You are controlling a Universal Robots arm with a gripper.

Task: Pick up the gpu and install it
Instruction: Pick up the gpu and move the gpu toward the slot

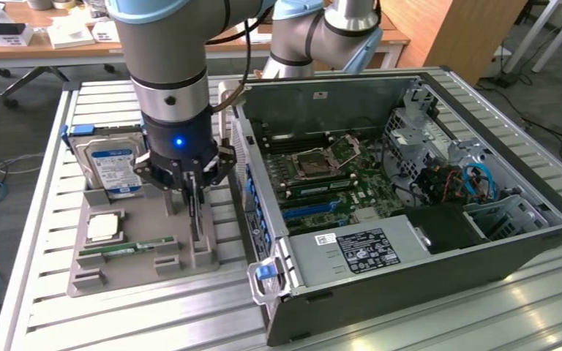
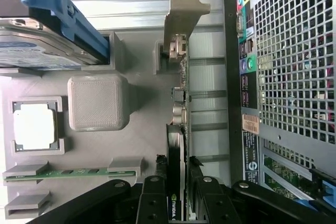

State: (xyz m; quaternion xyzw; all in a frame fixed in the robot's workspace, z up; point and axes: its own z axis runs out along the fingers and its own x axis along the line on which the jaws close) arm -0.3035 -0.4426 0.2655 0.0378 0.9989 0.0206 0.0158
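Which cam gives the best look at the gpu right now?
Wrist view: the gpu is seen edge-on along its length, metal bracket clear, gripper closed on it. Exterior view shows it as a thin dark sliver held just above the grey holder, partly hidden by the gripper.

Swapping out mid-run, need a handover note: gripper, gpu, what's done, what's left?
Gripper: down over the tray, fingers on either side of the gpu, apparently closed on it.
Gpu: on edge in the gripper, beside the open case; lifted a little out of its tray holder.
Done: approach, apparent grasp and a slight lift.
Left: gpu over to the case and seated in the board's slots.
Drive, RAM and CPU sit in the tray.
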